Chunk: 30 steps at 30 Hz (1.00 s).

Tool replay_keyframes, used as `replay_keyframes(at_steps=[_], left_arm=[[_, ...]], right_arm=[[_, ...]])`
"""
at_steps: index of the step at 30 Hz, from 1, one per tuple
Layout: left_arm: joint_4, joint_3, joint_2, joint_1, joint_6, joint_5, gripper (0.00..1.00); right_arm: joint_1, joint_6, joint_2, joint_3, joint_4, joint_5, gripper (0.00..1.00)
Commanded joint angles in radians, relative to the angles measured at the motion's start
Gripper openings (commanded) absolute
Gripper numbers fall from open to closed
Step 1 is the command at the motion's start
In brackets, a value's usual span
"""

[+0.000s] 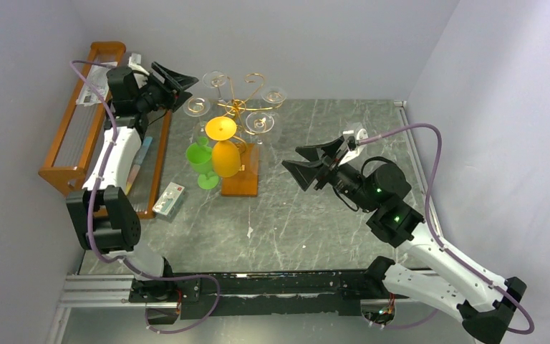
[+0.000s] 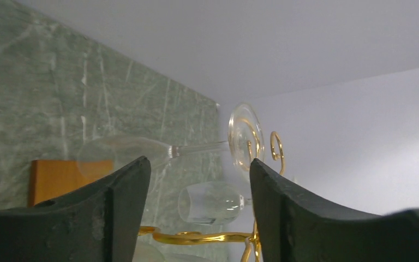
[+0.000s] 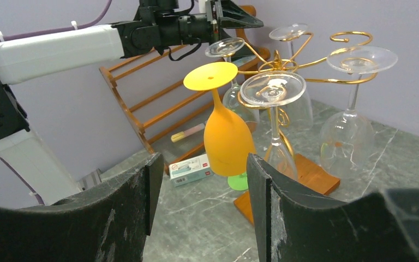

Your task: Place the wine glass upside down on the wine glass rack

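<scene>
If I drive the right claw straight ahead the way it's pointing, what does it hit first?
Probably the orange wine glass, hanging upside down on the wine glass rack: it sits framed by the open right claw in the wrist view. Nothing shows before it, though depth is unclear.

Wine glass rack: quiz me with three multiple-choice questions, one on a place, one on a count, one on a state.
1. Where is the white box? A on the table, left of the rack's base; B on that base; C against the back wall.
2. How many clear glasses hang on the rack? A two; B four; C six.
3. The orange glass is: A lying down; B hanging upside down; C gripped.
Answers: A, it lies beside the base; B, four clear feet sit in the spirals; B, its foot is up on the wire.
</scene>
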Motion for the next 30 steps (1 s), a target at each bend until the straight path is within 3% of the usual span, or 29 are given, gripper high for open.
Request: replay_keyframes(at_steps=[1, 4, 11, 22, 26, 30], left_arm=[[-0.079, -0.017, -0.079, 0.034, 0.117, -0.061, 0.75], [-0.180, -0.026, -0.125, 0.066, 0.209, -0.170, 0.85], [-0.381, -0.148, -0.268, 0.107, 0.396, -0.493, 0.86], [-0.467, -0.432, -0.514, 0.097, 0.617, -0.347, 0.82], [-0.414, -0.504, -0.517, 0.066, 0.643, -0.226, 0.83], [-0.397, -0.509, -0.467, 0.047, 0.645, -0.239, 0.82]], right_arm=[[0.004, -0.003, -0.019, -0.002, 0.016, -0.004, 0.61], [0.004, 0.000, -0.027, -0.007, 0.016, -0.001, 0.61], [0.004, 0.029, -0.022, 0.004, -0.025, 0.020, 0.60], [0.004, 0.024, -0.029, -0.018, -0.027, 0.038, 0.60], [0.004, 0.029, -0.035, -0.041, -0.009, 0.040, 0.60], [0.004, 0.033, -0.043, -0.051, -0.016, 0.042, 0.60]])
